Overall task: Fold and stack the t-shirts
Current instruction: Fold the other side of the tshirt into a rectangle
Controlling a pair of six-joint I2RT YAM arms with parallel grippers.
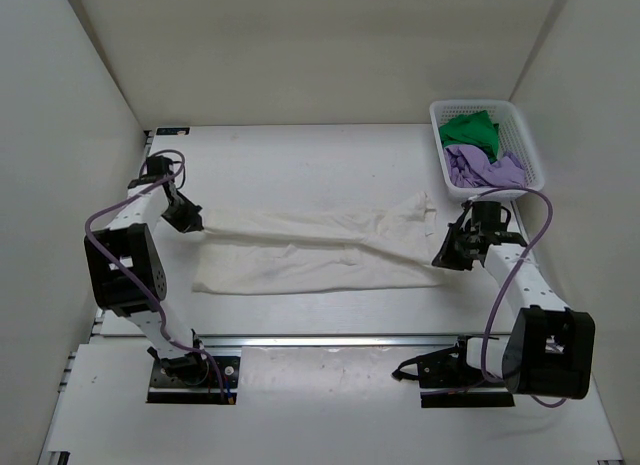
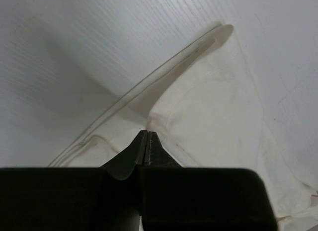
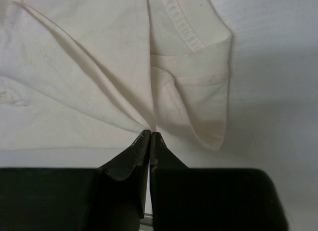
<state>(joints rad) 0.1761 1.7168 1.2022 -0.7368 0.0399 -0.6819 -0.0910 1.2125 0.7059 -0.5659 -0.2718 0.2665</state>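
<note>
The cream-white t-shirt lies spread across the middle of the table, its middle pulled into a taut ridge between my two grippers. At its left end my left gripper is shut on the cloth; in the left wrist view the jaws meet on a fold of the shirt. My right gripper is shut on the right end, where the jaws pinch gathered fabric near a hemmed sleeve. The green t-shirt and the lavender t-shirt lie crumpled in the basket.
The white lattice basket stands at the back right, close behind my right arm. White walls enclose the table on the left, back and right. A metal rail runs across near the arm bases.
</note>
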